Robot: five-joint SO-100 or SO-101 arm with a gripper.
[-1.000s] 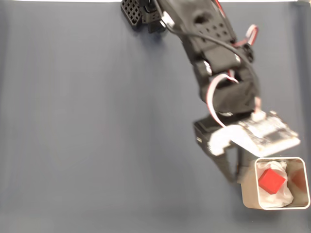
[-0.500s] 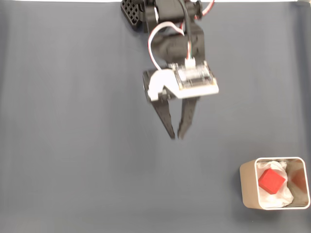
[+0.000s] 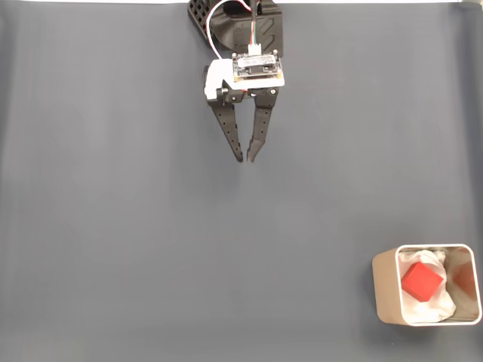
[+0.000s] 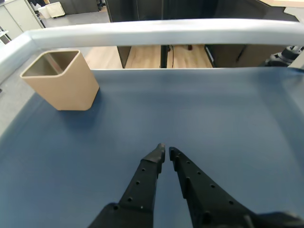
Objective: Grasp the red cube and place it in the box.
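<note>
In the fixed view the red cube (image 3: pixel 421 280) lies inside the beige box (image 3: pixel 386 290) at the bottom right, resting on its white lining. My gripper (image 3: pixel 246 159) hangs far from it, near the top centre by the arm's base, fingertips nearly together and nothing between them. From the wrist the box (image 4: pixel 64 83) stands at the upper left with its inside hidden, and the black gripper (image 4: pixel 166 151) points out over bare cloth, shut and empty.
A dark blue-grey cloth (image 3: pixel 121 226) covers the table. The arm's black base (image 3: pixel 207 19) sits at the top edge in the fixed view. Beyond the table's far edge (image 4: pixel 156 31) the wrist view shows a wooden floor and furniture.
The arm has pulled back from beside the box to the top centre near its base, and the fingers have closed. The cube stays in the box.
</note>
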